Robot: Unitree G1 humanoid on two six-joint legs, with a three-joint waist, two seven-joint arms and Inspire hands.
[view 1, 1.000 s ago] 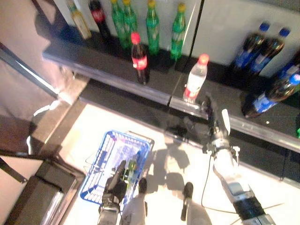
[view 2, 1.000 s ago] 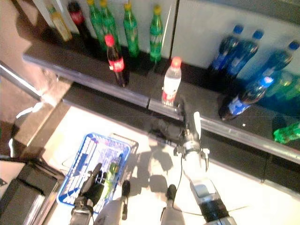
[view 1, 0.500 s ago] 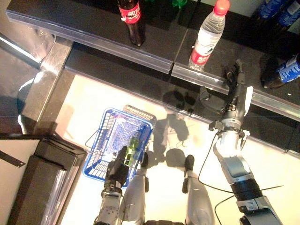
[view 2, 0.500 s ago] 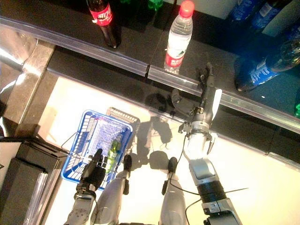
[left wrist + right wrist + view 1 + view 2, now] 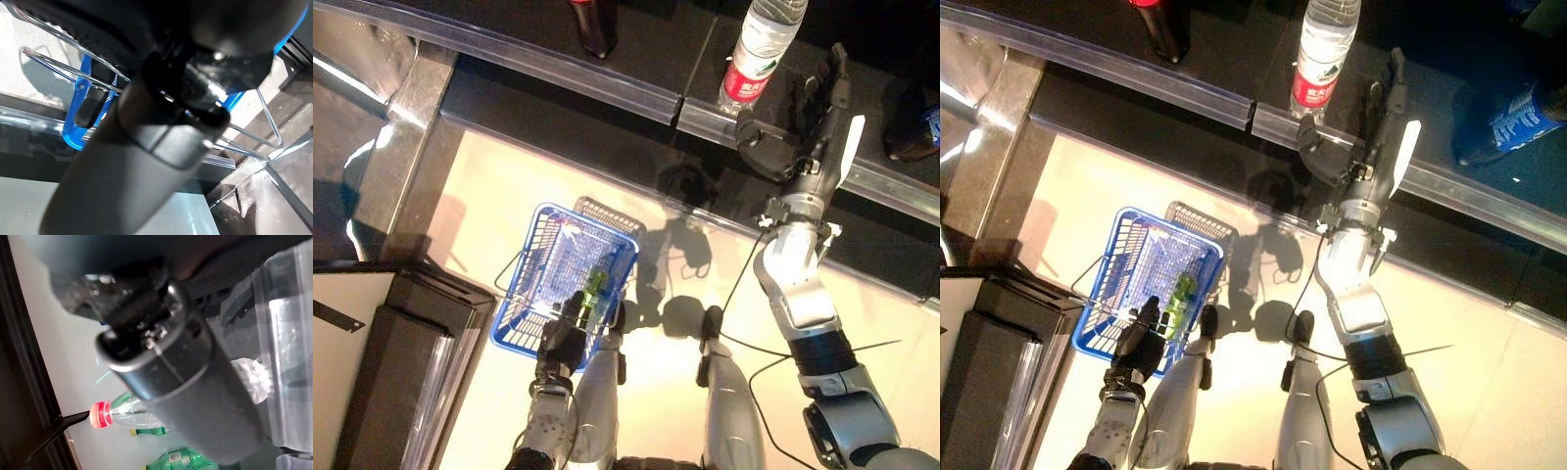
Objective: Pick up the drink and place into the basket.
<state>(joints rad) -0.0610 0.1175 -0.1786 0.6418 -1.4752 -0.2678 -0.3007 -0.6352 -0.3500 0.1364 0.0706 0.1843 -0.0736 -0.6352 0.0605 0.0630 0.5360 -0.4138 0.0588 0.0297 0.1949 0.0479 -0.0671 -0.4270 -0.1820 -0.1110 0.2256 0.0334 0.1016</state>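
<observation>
A clear water bottle [image 5: 759,57] with a red label stands at the front of the dark shelf [image 5: 636,44]; its red cap shows in the right wrist view [image 5: 101,414]. My right hand [image 5: 815,108] is open over the shelf just right of the bottle, fingers straight, thumb [image 5: 760,149] reaching out below the bottle's base, apart from it. My left hand [image 5: 563,338] is shut on the thin wire handles [image 5: 58,73] of the blue basket [image 5: 530,257], which hangs low at the left. A green bottle [image 5: 595,288] lies in the basket.
A dark cola bottle [image 5: 593,18] stands on the shelf to the left, blue-labelled bottles [image 5: 1516,117] to the right, green bottles [image 5: 182,460] at the back. A clear rail [image 5: 607,83] runs along the shelf's front edge. A dark cabinet [image 5: 406,372] stands at the lower left.
The camera has tilted down. My right hand has reached further over the shelf and now lies beside the water bottle. The blue basket hangs as before.
</observation>
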